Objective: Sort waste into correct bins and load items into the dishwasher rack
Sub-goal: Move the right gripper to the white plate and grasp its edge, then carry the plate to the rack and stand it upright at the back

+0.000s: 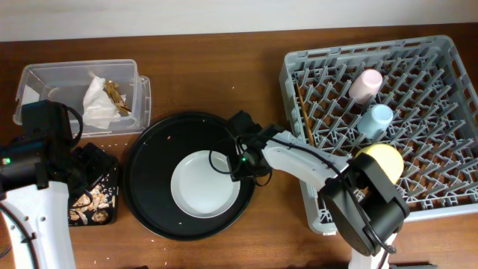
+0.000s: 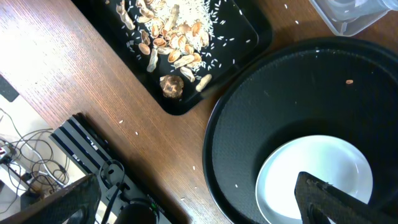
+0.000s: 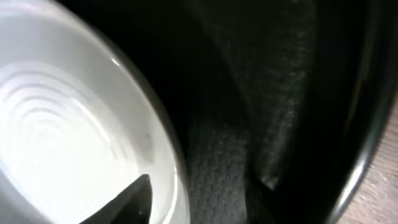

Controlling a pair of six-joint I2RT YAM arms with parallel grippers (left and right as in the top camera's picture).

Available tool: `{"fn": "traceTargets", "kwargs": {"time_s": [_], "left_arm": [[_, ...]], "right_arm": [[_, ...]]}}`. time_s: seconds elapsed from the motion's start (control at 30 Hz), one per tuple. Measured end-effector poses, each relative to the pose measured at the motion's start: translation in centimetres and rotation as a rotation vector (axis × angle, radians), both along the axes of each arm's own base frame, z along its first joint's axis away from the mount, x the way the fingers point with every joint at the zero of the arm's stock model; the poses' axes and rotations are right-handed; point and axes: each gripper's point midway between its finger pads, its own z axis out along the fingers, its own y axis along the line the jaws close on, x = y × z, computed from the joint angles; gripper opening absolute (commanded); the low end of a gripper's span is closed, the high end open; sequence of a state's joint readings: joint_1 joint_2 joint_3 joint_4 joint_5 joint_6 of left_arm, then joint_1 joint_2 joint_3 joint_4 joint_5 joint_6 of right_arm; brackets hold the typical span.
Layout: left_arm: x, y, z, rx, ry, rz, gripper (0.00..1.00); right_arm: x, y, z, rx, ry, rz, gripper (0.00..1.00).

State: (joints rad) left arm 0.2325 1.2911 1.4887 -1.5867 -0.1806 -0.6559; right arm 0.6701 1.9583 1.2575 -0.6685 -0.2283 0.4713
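The pale plate (image 1: 203,184) lies in the large round black tray (image 1: 149,161). My right gripper (image 1: 237,166) is closing at the plate's right rim. In the right wrist view one finger is over the plate (image 3: 68,124) and the other over the tray, with the rim between the fingertips (image 3: 199,199). My left gripper (image 2: 199,211) is open and empty, high over the table by the shallow black tray (image 2: 249,43) of beige food scraps (image 2: 174,31). The napkin (image 1: 97,101) and brown wrapper (image 1: 113,93) lie in the clear tub (image 1: 45,75). The rack (image 1: 441,60) holds the pink cup (image 1: 366,84), blue cup (image 1: 375,121), yellow bowl (image 1: 382,161) and chopsticks (image 1: 304,112).
The round tray sits between the two bins on the left and the rack on the right. The left arm's body (image 1: 37,149) stands beside the shallow black tray (image 1: 93,202). Cables and a black block (image 2: 93,149) lie at the table's edge. Rice grains are scattered on the wood.
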Motion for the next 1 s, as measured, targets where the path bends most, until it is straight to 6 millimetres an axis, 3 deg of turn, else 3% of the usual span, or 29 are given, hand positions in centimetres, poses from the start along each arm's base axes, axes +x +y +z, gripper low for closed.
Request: {"fn": "traceTargets", "kwargs": {"time_s": [0.23, 0.3, 0.47, 0.63, 0.73, 0.83, 0.93, 1.0], "left_arm": [[0.0, 0.0, 0.0, 0.000, 0.000, 0.000, 0.99], [0.0, 0.0, 0.0, 0.000, 0.000, 0.000, 0.99], [0.0, 0.0, 0.0, 0.001, 0.000, 0.000, 0.99], [0.0, 0.0, 0.0, 0.000, 0.001, 0.000, 0.99], [0.0, 0.0, 0.0, 0.000, 0.000, 0.000, 0.99], [0.0, 0.0, 0.0, 0.001, 0.000, 0.000, 0.99], [0.0, 0.0, 0.0, 0.000, 0.000, 0.000, 0.99], [0.0, 0.0, 0.0, 0.000, 0.000, 0.000, 0.99]], "right_arm": [[-1.1, 1.3, -0.3, -0.009, 0.000, 0.001, 0.11], [-1.4, 1.6, -0.4, -0.015, 0.004, -0.007, 0.06], [-1.5, 1.6, -0.4, -0.013, 0.019, -0.042, 0.04], [-2.7, 0.3, 0.7, -0.077, 0.107, -0.062, 0.04], [-2.0, -0.6, 3.0, -0.099, 0.124, -0.087, 0.04], [0.6, -3.0, 8.0, -0.123, 0.069, -0.155, 0.04], [3.5, -7.1, 13.5, -0.179, -0.047, -0.253, 0.04], [5.1, -11.3, 17.2, -0.240, -0.133, -0.343, 0.04]]}}
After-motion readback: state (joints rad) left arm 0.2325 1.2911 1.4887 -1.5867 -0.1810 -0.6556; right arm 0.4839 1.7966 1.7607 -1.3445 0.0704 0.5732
